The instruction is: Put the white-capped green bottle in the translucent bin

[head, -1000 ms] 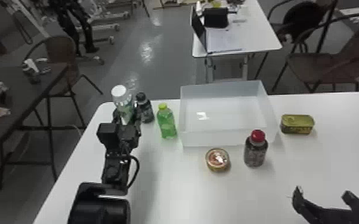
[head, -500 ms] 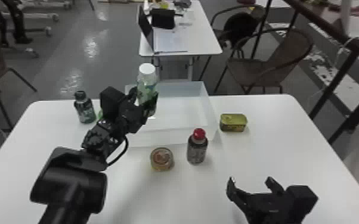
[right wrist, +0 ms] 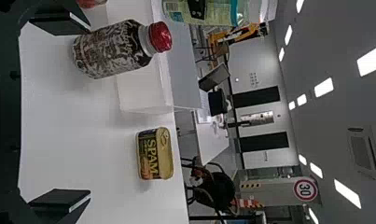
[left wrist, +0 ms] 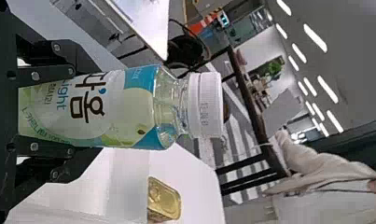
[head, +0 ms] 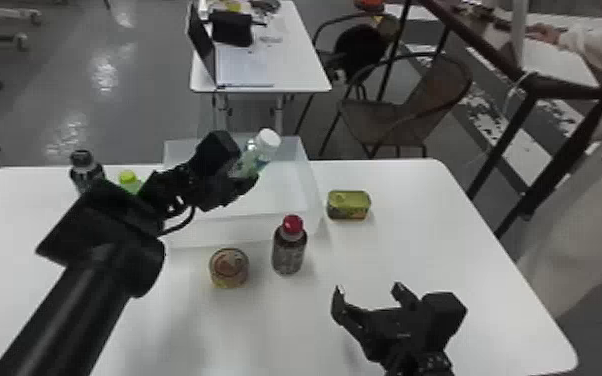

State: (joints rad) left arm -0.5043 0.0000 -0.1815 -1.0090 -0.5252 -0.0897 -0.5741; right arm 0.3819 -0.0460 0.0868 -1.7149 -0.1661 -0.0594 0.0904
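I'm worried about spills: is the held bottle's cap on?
On: the white cap covers the neck of the green bottle in the left hand.

The left gripper [head: 246, 164] has carried the white-capped, green-labelled clear bottle [head: 261, 151] from the table's left side, beyond the dark bottle [head: 86, 172], to above the translucent plastic bin [head: 240, 230]. The carried bottle, upright earlier, now leans rightward. The head view has turned right.
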